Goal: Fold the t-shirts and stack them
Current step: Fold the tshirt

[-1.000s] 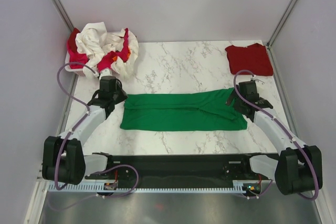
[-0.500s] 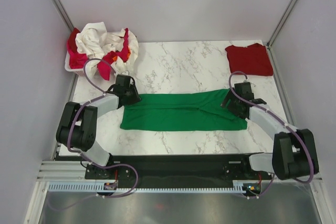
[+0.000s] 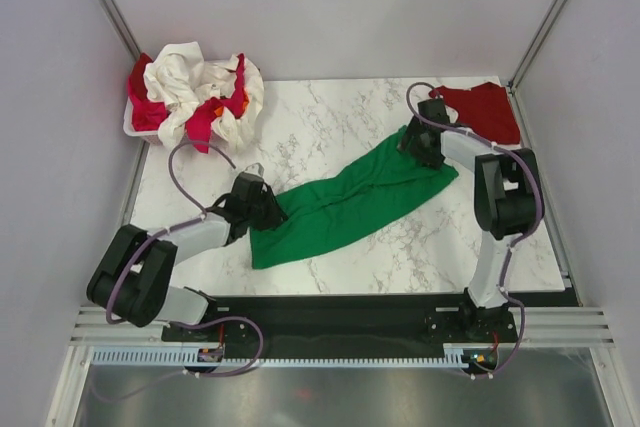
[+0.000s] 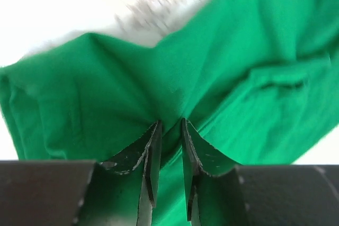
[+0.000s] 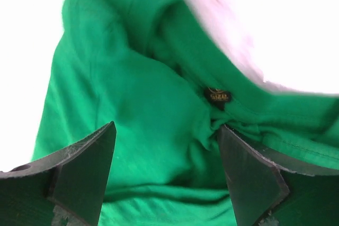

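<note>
Bright green cloth t-shirt (image 3: 350, 197) lies slanted on white marble counter (image 3: 330, 127), folded long and thin. Left hand (image 4: 170, 124) pinches its near end, likely to pull it flat. Right hand (image 5: 165, 127) spread wide over collar end, gripping nothing.

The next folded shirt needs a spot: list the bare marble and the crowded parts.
Bare marble in the far middle, between the white basket and the dark red t-shirt, and at the near right, between the green t-shirt and the front edge. Crowded: the diagonal from left claw to right claw.
</note>
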You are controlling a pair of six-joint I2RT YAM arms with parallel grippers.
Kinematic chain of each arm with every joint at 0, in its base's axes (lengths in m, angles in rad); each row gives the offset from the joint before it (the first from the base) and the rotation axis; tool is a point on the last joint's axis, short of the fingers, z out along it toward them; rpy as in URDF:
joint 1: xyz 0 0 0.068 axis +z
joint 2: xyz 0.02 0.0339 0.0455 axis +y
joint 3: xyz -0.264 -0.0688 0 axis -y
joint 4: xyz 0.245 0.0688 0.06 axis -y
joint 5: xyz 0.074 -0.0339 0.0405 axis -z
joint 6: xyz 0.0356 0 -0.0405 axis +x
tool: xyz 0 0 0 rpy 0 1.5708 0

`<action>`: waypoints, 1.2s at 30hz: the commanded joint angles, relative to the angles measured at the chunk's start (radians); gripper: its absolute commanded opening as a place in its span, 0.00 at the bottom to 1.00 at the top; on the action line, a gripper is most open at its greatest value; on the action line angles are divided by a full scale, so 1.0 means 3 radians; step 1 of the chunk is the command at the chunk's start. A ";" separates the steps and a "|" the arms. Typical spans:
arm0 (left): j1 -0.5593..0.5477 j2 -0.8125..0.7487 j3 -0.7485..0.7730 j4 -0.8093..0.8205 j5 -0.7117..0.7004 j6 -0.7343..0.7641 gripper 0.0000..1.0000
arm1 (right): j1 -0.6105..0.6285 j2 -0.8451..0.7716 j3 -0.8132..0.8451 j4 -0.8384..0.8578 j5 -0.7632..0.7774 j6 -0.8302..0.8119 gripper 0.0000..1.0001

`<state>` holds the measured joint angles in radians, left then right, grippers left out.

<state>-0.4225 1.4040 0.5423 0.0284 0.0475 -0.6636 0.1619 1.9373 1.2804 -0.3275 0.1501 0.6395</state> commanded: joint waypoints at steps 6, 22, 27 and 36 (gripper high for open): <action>-0.0773 -0.0511 -0.0616 -0.0228 0.0343 -0.1018 0.27 | 0.0237 0.1620 0.2459 -0.0335 -0.0786 -0.0107 0.84; -0.2181 -0.0804 0.0385 -0.0661 0.0057 -0.1235 0.58 | 0.0324 0.2522 0.3914 0.1245 -0.1865 0.0420 0.97; -0.2156 -0.1065 0.0800 -0.1244 -0.0633 -0.0592 0.72 | 0.0284 0.1674 0.3316 0.1103 -0.1764 0.0221 0.98; -0.0909 -0.0830 0.0897 -0.1113 -0.0189 0.0237 0.88 | 0.0273 -0.0392 0.0172 0.1362 -0.0924 0.0092 0.97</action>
<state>-0.7727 1.1107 0.7864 -0.3069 -0.0437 -0.7521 0.2424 1.9232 1.5162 0.0219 -0.2058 0.6941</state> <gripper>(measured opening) 0.882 0.978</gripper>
